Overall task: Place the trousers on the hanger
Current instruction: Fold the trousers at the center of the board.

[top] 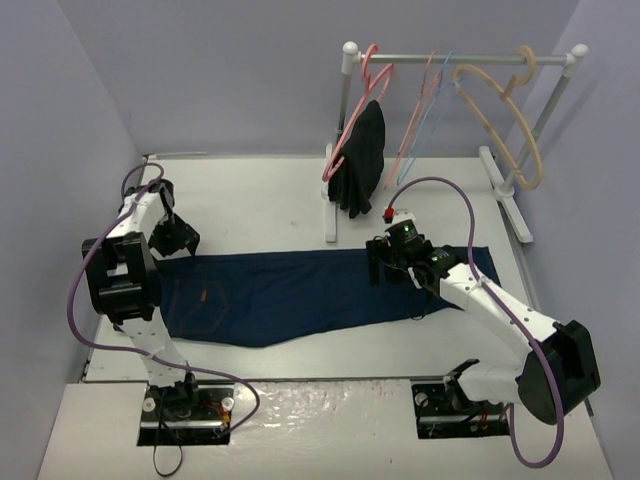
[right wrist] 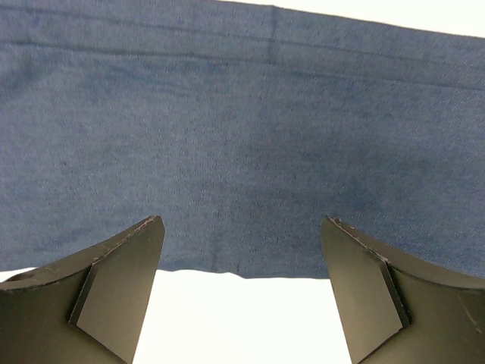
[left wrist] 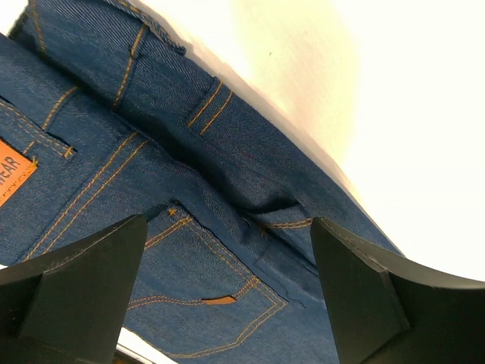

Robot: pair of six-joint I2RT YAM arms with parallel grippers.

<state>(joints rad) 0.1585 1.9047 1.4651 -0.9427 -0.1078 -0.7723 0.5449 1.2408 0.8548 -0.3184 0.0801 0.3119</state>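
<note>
The trousers (top: 300,295) are laid flat on the white table (top: 250,200), on the near side of the clothes rack (top: 460,57) and apart from its feet. Their long axis is set roughly parallel to the rack's rail. The waistband is pointed away from the rack towards the left wall, and the leg ends are found below the rack's right foot. A brown leather patch (left wrist: 11,171) and a stitched back pocket (left wrist: 220,303) are seen face up at the waistband end. The hanger (top: 437,110) is hung on the rail, between the pink hangers (top: 410,120) and the beige hanger (top: 500,110); a black garment (top: 362,160) is draped from the rack's left end. The left gripper (left wrist: 227,224) is held over the waistband with its jaws spread wide and nothing between them. The right gripper (right wrist: 242,221) is likewise held wide open and empty above the legs, and one long edge of the denim is seen between its fingers with bare table beyond it. Bare table is left to the left of the rack, and a strip is left along the trousers' edge farthest from the rack.
</note>
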